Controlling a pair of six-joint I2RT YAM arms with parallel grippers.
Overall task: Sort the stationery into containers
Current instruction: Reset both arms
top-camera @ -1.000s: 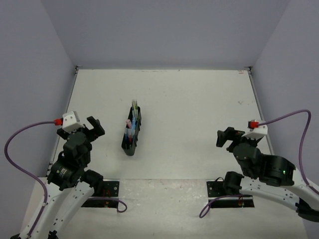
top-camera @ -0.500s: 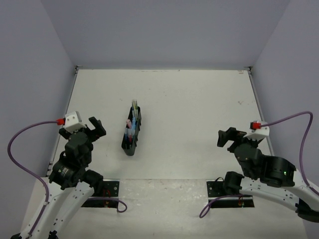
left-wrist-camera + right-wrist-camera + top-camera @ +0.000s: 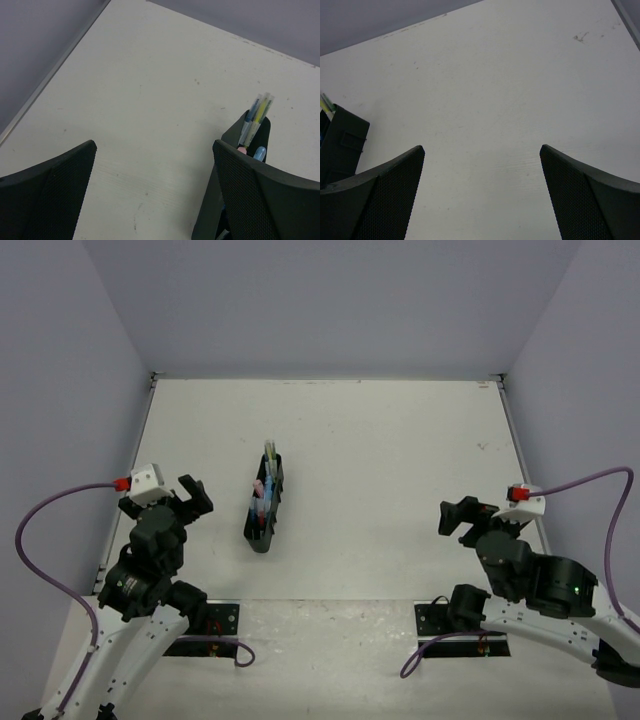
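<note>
Where the two arms are bolted at the near edge, black mounting plates [image 3: 200,625] sit under their bases and a purple cable [image 3: 40,530] loops off each wrist. The left arm [image 3: 150,550] has its jaws spread fully apart, holding nothing, above bare worktop [image 3: 400,460]. The right arm [image 3: 520,570] also has its jaws wide open and empty. Only open surface lies between either pair of jaws and the organiser [image 3: 274,480], a narrow black row of compartments standing left of centre. It is nearer the left arm and well apart from the right, its long axis running near to far. Pens and markers [image 3: 262,495] stand inside it. Red and blue pieces fill the nearer compartments, a pink tip shows midway, and yellow-green and pale blue pens [image 3: 256,116] project from the far end. A small scuff [image 3: 580,36] marks the white worktop towards the far right. Grey-lilac walls [image 3: 330,300] close in three sides.
</note>
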